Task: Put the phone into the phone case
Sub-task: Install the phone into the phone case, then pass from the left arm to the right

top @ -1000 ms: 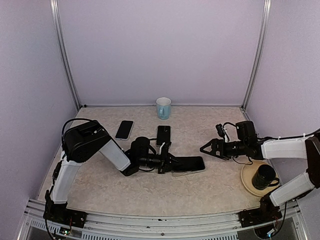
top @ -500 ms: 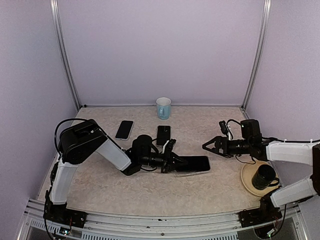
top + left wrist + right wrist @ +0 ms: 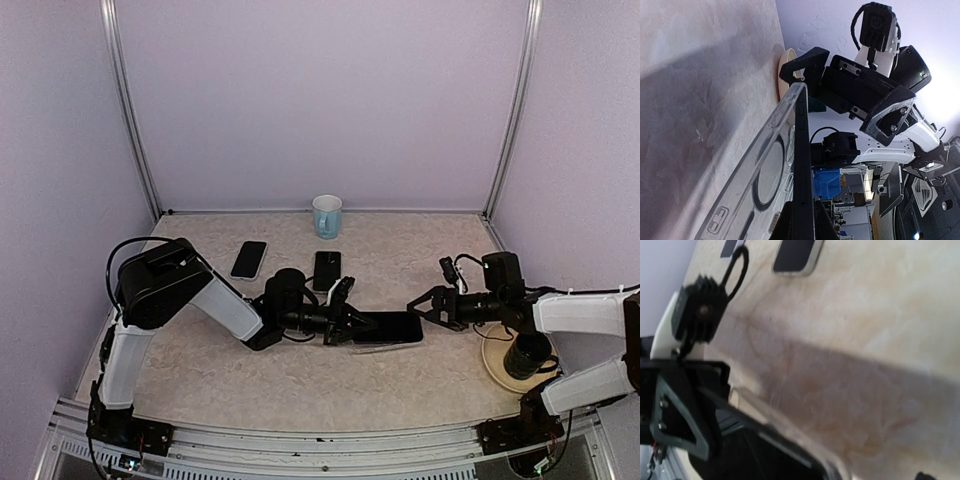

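Top external: the left fingers [image 3: 345, 322] are clamped shut on the near end of the phone [image 3: 390, 327]. The phone is held up above the middle of the counter [image 3: 300, 385], with the clear phone case [image 3: 385, 345] showing under its edge. The right fingers [image 3: 418, 304] are spread wide and hold nothing, just beside the phone's far end; contact cannot be told.

Left wrist: the phone is edge-on. The case meets it at the far end and splays away from it nearer the camera.

Right wrist: blurred. A case corner and the dark phone sit low in frame.
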`<state>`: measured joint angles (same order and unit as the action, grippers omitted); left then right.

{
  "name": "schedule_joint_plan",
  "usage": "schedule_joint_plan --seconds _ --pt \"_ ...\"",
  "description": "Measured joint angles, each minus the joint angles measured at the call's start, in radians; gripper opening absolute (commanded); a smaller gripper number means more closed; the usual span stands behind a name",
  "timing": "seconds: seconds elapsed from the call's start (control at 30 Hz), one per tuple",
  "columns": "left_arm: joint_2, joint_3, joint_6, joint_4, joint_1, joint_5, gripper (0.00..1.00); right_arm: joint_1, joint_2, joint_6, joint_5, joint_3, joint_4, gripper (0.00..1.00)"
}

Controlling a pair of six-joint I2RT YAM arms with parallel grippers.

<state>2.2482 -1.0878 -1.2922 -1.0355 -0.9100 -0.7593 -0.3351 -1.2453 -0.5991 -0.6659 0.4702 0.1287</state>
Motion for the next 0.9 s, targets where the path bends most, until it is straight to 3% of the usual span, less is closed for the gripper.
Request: schedule_joint_plan --seconds 0.27,0.6,0.9 --pt "-0.008 -0.001 0.003 0.0 0.0 -0.003 0.0 -0.002 0.01 -0.053 -0.093 -0.093 0.108 0.94" --pt "-0.009 -0.045 0.003 -0.003 -0.006 -0.023 0.0 -0.03 -0.048 -0.137 -0.209 -0.122 0.312 0.8" --pt "-0.009 -0.047 0.003 -0.005 -0.012 -0.038 0.0 -0.043 -0.079 -0.18 -0.256 -0.124 0.384 0.65"
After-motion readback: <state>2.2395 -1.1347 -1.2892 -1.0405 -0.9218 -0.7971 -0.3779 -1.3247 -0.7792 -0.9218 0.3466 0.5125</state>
